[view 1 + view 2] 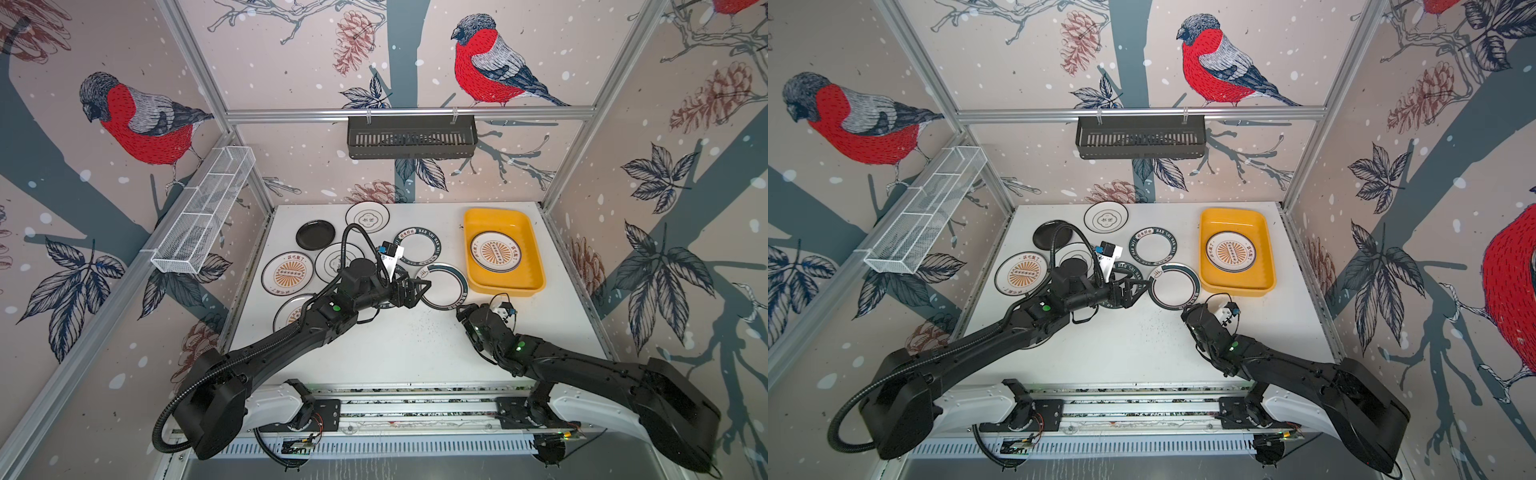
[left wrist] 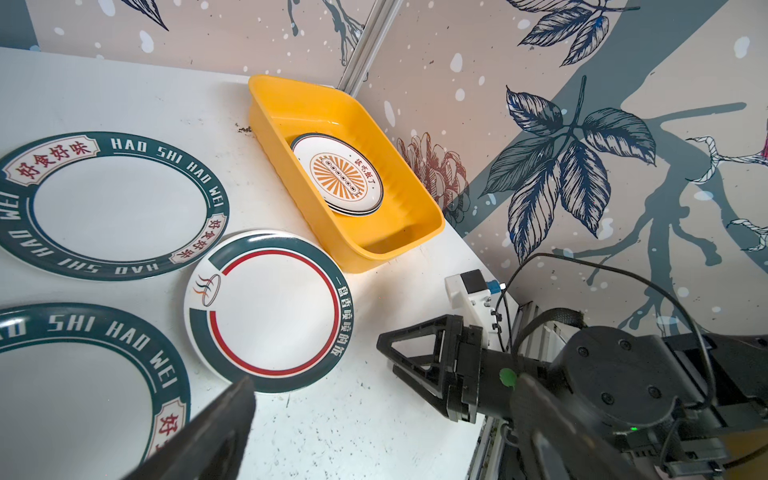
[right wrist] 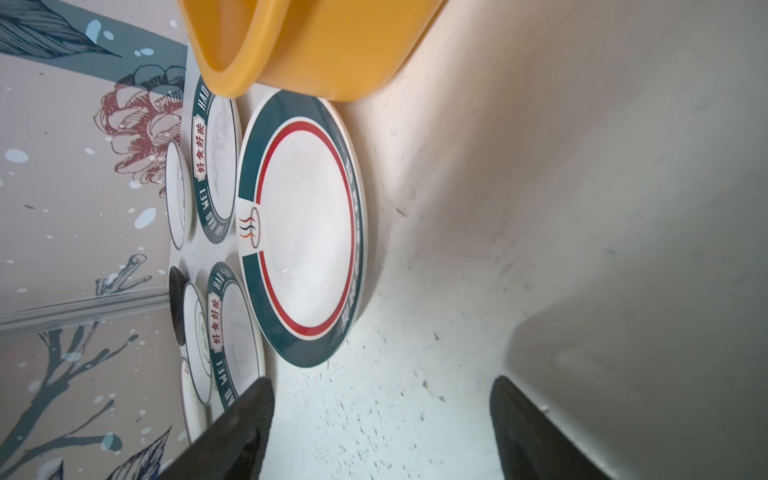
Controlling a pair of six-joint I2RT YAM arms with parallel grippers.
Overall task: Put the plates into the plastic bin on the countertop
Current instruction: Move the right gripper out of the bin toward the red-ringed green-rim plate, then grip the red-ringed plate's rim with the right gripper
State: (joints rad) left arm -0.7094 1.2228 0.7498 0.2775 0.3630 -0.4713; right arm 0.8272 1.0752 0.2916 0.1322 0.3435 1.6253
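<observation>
on the white desk [image 1: 395, 345], toward its far right corner, sits the yellow plastic bin [image 1: 505, 289], and a sunburst plate [image 1: 495, 251] lies flat inside it. just left of the bin's near end a red-ringed plate [image 1: 444, 286] rests on the desk. a green lettered plate [image 1: 417, 246] lies beyond that one, and a smaller black plate [image 1: 316, 235] lies farther left. the left end effector [image 1: 422, 291] hovers at the red-ringed plate's left edge — jaws spread wide, holding nothing. the right end effector [image 3: 382, 386] sits low over bare desk just on the near side of that plate — jaws wide apart and empty.
</observation>
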